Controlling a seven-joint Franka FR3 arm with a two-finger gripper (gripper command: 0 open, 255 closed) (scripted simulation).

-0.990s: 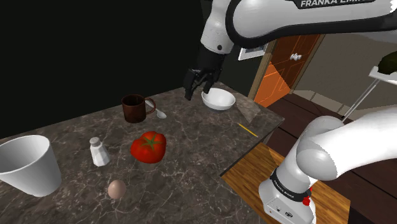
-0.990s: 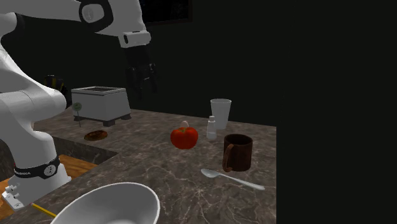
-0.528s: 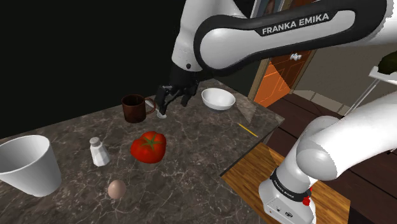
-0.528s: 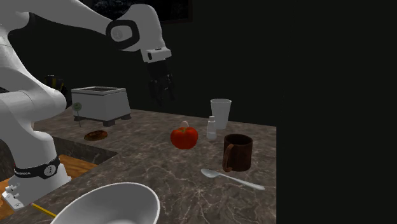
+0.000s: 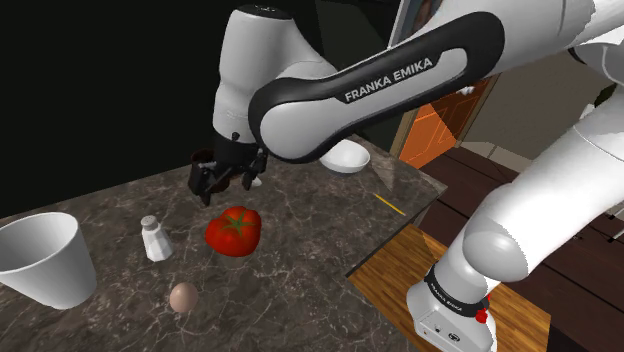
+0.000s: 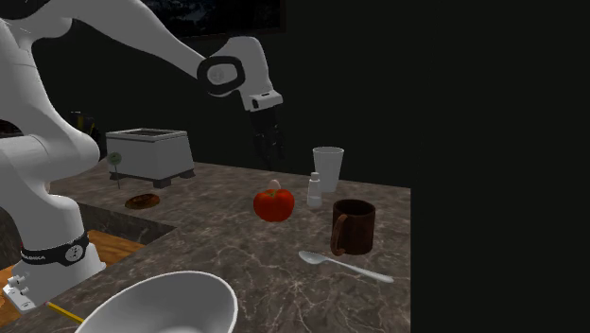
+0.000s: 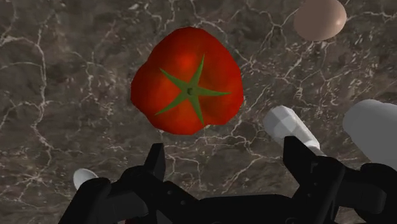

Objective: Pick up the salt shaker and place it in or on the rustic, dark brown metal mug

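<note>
On the desk (image 5: 300, 255), near edge: salt shaker (image 5: 154, 238) stood upright near the tomato (image 5: 234, 231), ungrasped. Gripper (image 5: 222, 182) hovered beyond, fingers apart, empty. Mug (image 6: 354, 227) farther back. Pick and place both remained.

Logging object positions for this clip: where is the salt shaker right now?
In the shoulder view the salt shaker stands upright on the marbled counter, just left of the tomato, between it and the white cup.

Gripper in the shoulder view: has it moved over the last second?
Yes. The gripper swung from beside the white bowl to that view's left and lower, closer to the salt shaker.
</note>
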